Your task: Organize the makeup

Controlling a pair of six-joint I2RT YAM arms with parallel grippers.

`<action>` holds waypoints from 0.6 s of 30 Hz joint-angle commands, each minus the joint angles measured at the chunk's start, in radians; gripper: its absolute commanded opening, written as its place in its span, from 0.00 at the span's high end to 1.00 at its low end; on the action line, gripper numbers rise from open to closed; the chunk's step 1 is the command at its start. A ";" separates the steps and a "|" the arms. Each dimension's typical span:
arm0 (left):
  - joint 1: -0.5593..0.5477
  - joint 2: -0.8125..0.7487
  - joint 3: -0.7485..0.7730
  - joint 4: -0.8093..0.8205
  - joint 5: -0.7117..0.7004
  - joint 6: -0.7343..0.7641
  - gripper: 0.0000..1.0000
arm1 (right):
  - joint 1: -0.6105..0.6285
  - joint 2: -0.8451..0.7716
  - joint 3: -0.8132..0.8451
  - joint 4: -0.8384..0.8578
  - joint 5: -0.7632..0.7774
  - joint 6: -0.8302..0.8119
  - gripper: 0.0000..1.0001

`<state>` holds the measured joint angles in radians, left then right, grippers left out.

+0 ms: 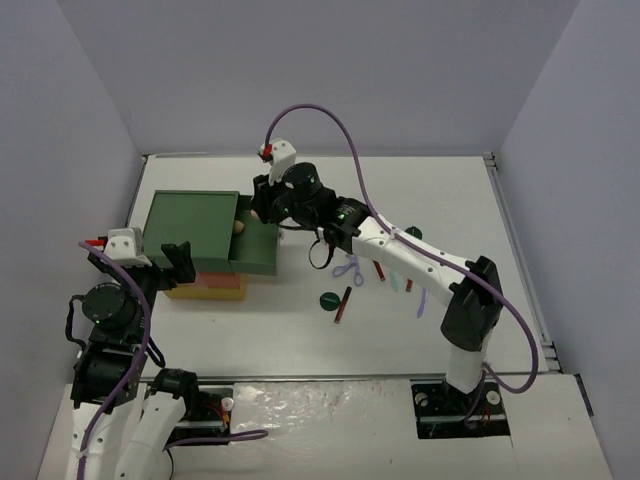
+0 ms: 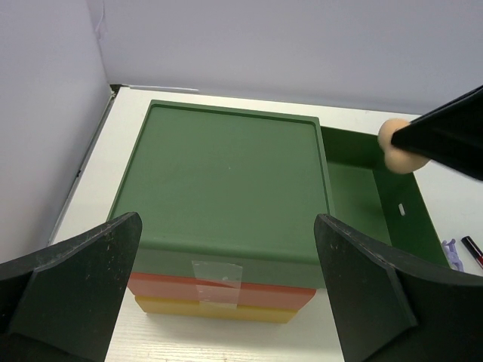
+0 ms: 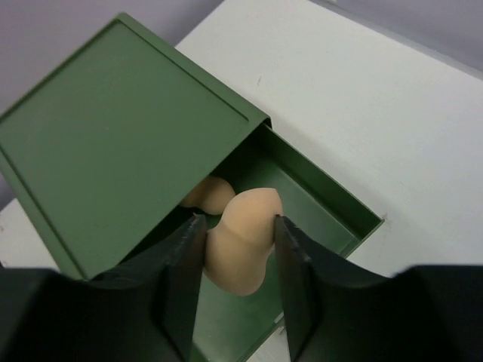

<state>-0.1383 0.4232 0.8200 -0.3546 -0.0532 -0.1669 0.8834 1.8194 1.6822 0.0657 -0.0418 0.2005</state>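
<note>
My right gripper [image 3: 238, 253] is shut on a peach egg-shaped sponge [image 3: 243, 243] and holds it over the open green top drawer [image 3: 343, 197] of the drawer box [image 3: 113, 136]. A second peach sponge [image 3: 210, 194] lies in the drawer, partly under the box top. The left wrist view shows the held sponge [image 2: 395, 146] above the drawer [image 2: 355, 185]. My left gripper [image 2: 226, 290] is open and empty in front of the box [image 2: 226, 177]. On the table lie a lavender scissor-like tool [image 1: 349, 270], a dark green disc [image 1: 329, 300], a dark-red stick [image 1: 343, 303], a mint stick [image 1: 398, 280] and a lavender stick [image 1: 421, 303].
The box [image 1: 190, 228] has red and yellow drawers shut below the green one, with clear tape [image 2: 217, 279] across their fronts. Another dark green disc [image 1: 414, 233] lies by the right arm. White walls close in the table at left, back and right.
</note>
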 commanded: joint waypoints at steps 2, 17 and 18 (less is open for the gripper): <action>-0.003 0.022 0.007 0.071 -0.005 0.009 0.03 | 0.002 -0.005 0.061 0.038 0.026 -0.023 0.49; -0.003 0.026 0.007 0.067 -0.001 0.008 0.03 | -0.295 -0.405 -0.427 -0.037 0.326 0.062 0.13; -0.003 0.027 0.007 0.068 0.000 0.007 0.03 | -0.329 -0.439 -0.474 -0.053 0.339 0.080 0.13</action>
<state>-0.1383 0.4252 0.8200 -0.3550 -0.0532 -0.1669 0.6809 1.5569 1.3558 0.0164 0.1497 0.2054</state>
